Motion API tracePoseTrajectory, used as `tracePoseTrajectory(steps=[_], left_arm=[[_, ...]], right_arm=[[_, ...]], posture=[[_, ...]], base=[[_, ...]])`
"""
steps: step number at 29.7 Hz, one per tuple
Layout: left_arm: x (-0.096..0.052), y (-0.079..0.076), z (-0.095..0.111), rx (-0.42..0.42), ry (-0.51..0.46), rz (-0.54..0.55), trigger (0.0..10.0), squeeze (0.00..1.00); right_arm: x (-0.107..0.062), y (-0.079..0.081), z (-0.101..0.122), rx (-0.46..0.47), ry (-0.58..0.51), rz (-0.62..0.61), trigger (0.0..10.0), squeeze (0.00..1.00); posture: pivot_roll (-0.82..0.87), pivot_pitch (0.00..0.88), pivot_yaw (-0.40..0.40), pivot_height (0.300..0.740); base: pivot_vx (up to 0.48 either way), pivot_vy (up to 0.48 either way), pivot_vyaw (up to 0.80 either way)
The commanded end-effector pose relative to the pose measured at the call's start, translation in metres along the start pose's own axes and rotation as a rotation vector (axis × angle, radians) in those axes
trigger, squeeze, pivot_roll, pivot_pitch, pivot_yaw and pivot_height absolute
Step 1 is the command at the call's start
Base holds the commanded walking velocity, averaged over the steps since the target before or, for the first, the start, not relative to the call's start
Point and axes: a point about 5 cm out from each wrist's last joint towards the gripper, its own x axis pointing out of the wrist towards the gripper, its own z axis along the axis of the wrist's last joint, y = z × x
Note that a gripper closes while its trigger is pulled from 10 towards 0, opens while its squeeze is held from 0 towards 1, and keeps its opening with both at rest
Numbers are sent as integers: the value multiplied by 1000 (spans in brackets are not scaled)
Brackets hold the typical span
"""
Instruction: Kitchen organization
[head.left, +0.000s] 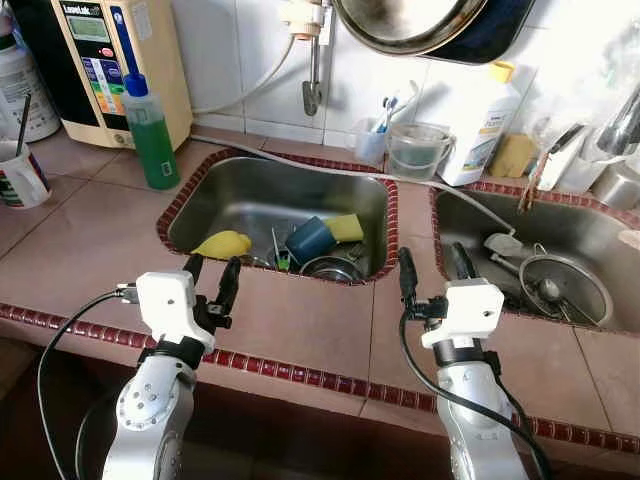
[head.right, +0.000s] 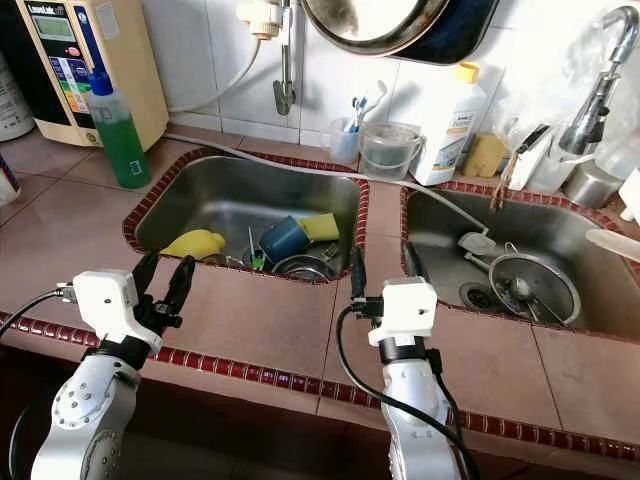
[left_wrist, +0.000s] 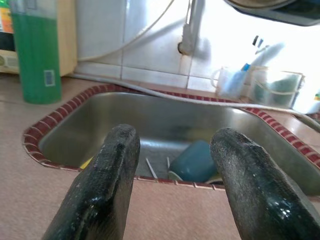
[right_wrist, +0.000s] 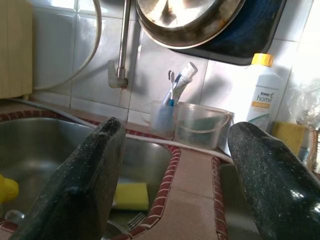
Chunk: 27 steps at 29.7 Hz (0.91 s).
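Steel sinks (head.left: 240, 200), two; one blue cup (head.left: 309, 238) (two yellow sponges (head.left: 344, 228)).

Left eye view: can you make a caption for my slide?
Both grippers' jaws open before a sink holding a blue cup and yellow sponge.

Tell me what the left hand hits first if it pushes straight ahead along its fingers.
Probably nothing on the counter: the open left hand points over the sink's near rim, toward the blue cup, though depth is unclear.

Blue cup (head.left: 309, 238), yellow sponge (head.left: 345, 228) (green soap bottle (head.left: 151, 130) nearby)
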Motion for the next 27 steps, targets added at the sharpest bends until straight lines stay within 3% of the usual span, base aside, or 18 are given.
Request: tracePoseTrajectory(steps=[1,15,27], left_arm=[[-2,-6,2,4,-2,-37,10000,0],[-7,-13,1,-22,0,-52,10000,0],[-6,-13,2,-16,5,-56,10000,0]], right_arm=[[0,-1,2,-12,-3,-6,10000,0],[-2,3,-1,-6,28,26,10000,0],[-4,5,-3,2,40,22,10000,0]], posture=[[-163,0,-43,732],[-150,0,-63,732],[-148,0,-62,732]], base=[[0,0,0],[0,0,0],[-280,0,0]])
